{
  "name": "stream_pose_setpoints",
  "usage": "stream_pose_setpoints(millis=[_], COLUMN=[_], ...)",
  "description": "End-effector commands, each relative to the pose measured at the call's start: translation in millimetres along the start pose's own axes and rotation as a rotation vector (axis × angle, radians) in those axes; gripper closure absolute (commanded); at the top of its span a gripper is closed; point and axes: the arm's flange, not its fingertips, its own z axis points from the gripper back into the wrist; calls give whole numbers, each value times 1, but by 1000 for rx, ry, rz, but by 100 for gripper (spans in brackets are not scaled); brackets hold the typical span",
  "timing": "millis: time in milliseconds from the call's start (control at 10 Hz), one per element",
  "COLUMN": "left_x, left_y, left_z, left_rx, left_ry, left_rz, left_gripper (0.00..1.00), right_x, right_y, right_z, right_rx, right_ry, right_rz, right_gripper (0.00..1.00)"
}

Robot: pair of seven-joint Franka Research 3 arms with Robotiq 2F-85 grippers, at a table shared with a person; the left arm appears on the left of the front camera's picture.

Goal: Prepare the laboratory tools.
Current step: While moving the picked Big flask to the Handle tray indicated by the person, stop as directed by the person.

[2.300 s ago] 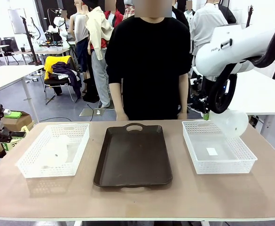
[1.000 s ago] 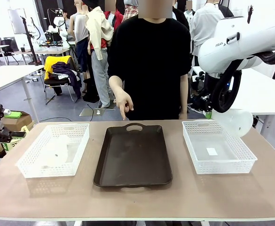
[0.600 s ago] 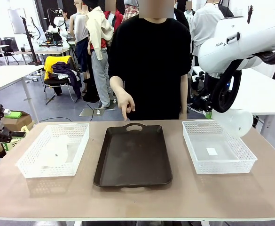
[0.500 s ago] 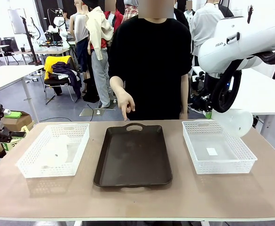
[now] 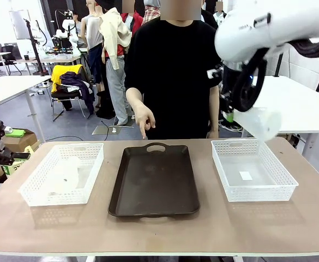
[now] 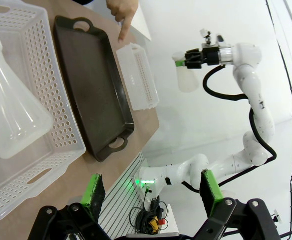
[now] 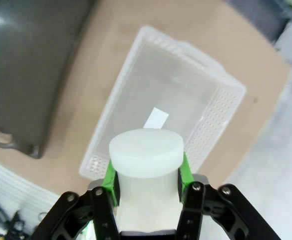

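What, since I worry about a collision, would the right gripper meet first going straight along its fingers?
Probably the white basket: the right gripper, jaws shut on a flask, looks down into it from above. Depth is unclear.

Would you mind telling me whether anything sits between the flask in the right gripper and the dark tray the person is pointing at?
Nothing visible blocks it. The flask hangs in the right gripper above the white basket, and the tray is bare; the person's hand points down near its far handle.
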Motion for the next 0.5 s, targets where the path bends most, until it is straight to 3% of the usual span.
stream_pose_setpoints(millis=[0, 400], left_x=[0, 0], left_y=[-2, -2], left_z=[1, 1], left_rx=[-2, -2], left_ry=[-6, -6], left_rz=[-5, -5], left_gripper=[0, 0], right_x=[38, 130], right_y=[30, 147], right_z=[27, 22], right_rx=[-30, 30], right_ry=[-19, 50], right_rz=[72, 234], right_gripper=[100, 100])
